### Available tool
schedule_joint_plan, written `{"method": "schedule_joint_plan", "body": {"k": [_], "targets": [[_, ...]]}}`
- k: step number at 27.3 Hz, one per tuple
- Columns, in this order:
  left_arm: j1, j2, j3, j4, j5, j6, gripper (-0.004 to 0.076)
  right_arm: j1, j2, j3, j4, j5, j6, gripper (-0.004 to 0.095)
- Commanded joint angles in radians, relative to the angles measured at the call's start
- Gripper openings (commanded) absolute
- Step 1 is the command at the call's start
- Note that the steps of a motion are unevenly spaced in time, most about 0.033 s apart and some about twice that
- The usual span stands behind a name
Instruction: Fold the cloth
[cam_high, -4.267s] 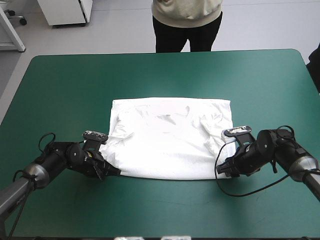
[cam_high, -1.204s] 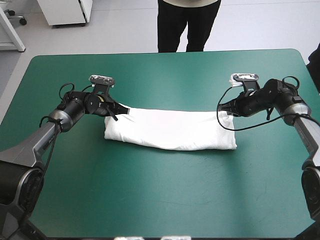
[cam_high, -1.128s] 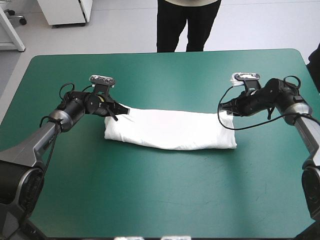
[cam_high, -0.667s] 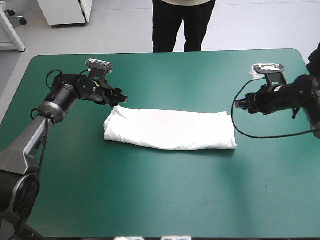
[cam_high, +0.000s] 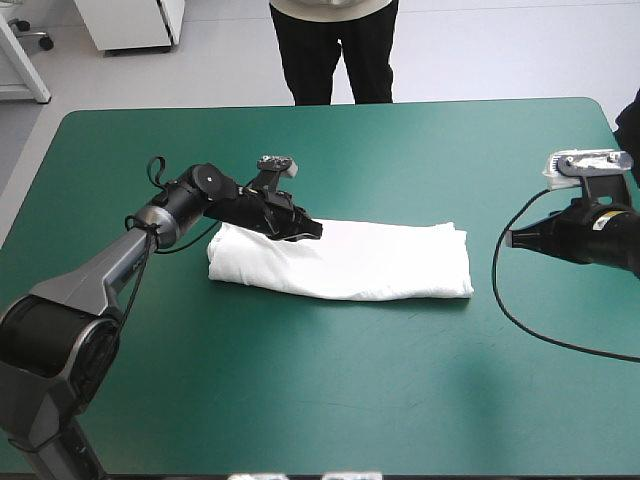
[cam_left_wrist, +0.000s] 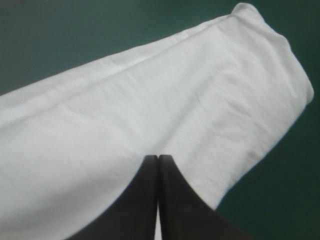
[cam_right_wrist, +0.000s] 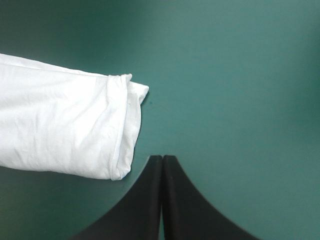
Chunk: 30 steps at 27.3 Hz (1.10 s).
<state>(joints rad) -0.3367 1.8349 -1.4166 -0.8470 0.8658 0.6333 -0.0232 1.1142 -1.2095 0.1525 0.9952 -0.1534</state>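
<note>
Teal-green from edge to edge, the counter (cam_high: 320, 400) carries one thing: the white T-shirt (cam_high: 350, 262). It is folded into a long, narrow band that lies flat across the middle, running left to right. Its near long edge is rounded by the fold, and its right end shows stacked layers with a hem turned at the corner. The left claw (cam_high: 308, 230) reaches in from the left and sits over the left part of the band, near its far edge. Its black fingers (cam_left_wrist: 142, 200) are pressed together into one point with no cloth between them. Seen from the wrist, the white fabric spreads under and ahead of the tips toward the shirt's right end. Whether the tips touch the fabric I cannot tell. The right claw (cam_high: 512, 238) is off to the right, near the shirt's right end but clear of it, with bare green under it. Its fingers (cam_right_wrist: 145, 210) too are closed tight on nothing and point toward the shirt, whose right end lies just ahead and to one side of them.
</note>
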Motion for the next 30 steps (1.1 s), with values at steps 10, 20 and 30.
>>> {"method": "schedule_joint_plan", "body": {"k": [10,20,30], "targets": [[-0.051,0.118,-0.023,-0.042,-0.035,0.033,-0.0009,-0.100,0.224,0.166,0.514,-0.182,-0.259,0.0462],[-0.051,0.125,-0.023,-0.006,-0.033,0.018,-0.0009,-0.100,0.403,0.166,0.634,-0.186,-0.395,0.0585],[-0.051,0.125,-0.023,-0.006,-0.032,0.001,-0.0009,-0.094,0.530,0.166,0.697,-0.187,-0.472,0.0585]]}}
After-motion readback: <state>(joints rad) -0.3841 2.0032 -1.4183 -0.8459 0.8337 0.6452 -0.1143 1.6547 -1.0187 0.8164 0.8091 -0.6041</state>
